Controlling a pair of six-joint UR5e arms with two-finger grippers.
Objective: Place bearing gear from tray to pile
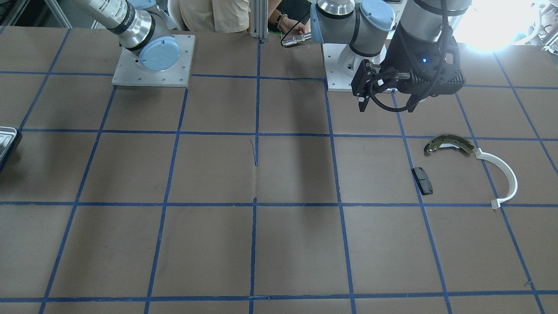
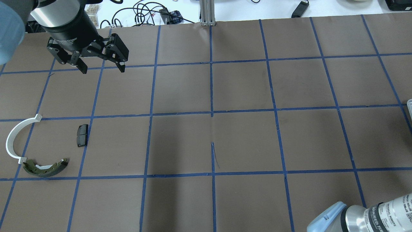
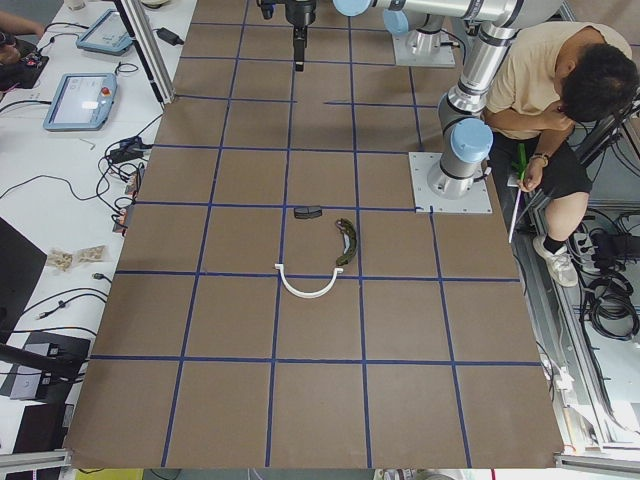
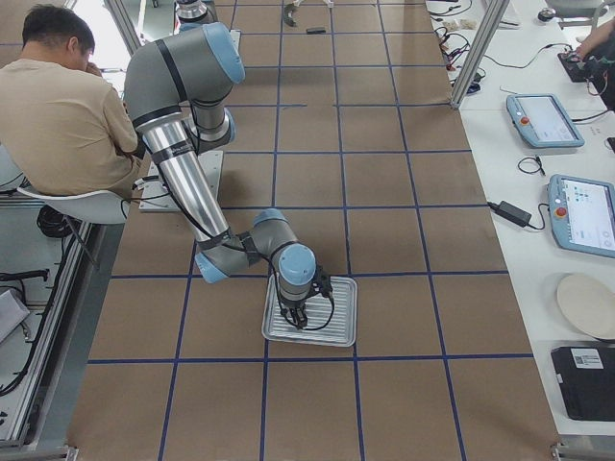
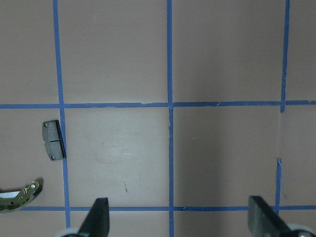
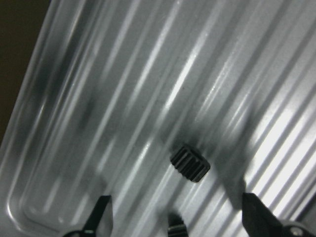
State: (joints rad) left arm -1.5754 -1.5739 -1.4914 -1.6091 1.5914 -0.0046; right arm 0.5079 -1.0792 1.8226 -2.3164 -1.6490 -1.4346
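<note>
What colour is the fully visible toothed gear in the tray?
The gear is black, on the silvery tray; clearest in the right wrist view.

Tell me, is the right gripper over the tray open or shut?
Open: the fingers of the right gripper stand wide apart above the tray; the small black gear lies loose on it, ungripped.

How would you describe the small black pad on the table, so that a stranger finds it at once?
On the brown table with blue tape lines, look on the robot's left side, where three parts lie. The black pad is the small flat rectangle; the white arc and the olive brake shoe beside it are curved.
</note>
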